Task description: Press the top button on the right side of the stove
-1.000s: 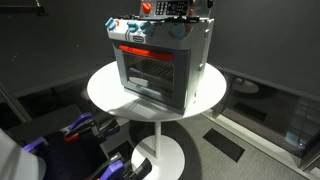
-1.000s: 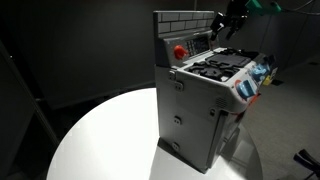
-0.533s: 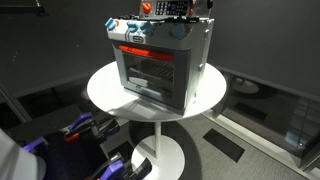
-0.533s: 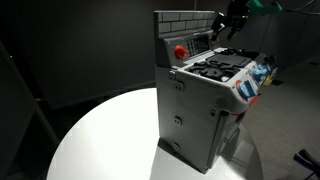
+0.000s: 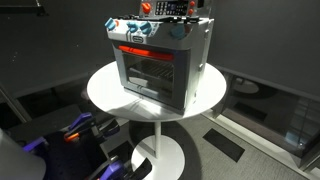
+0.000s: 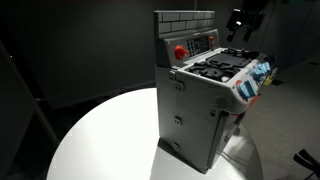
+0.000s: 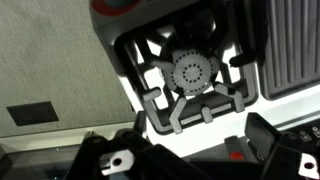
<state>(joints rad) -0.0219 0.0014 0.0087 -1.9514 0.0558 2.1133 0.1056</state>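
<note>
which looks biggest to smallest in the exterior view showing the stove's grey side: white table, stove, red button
1. white table, largest, though nearer the camera and cropped
2. stove
3. red button on its back panel, by far the smallest

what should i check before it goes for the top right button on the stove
1. Stove upright on the round table: ok.
2. Button panel unobstructed: ok.
3. Gripper lined up with the panel: not ok; it hangs above the cooktop's far side, apart from the panel.
4. Wrist view on the target: not ok; it shows mostly a burner grate, and only part of the panel.
5. Which spot on the panel to press: cannot tell; its detail is too small in these views.
6. Jaws shut for a single-point press: not ok; they stand apart in the wrist view.
</note>
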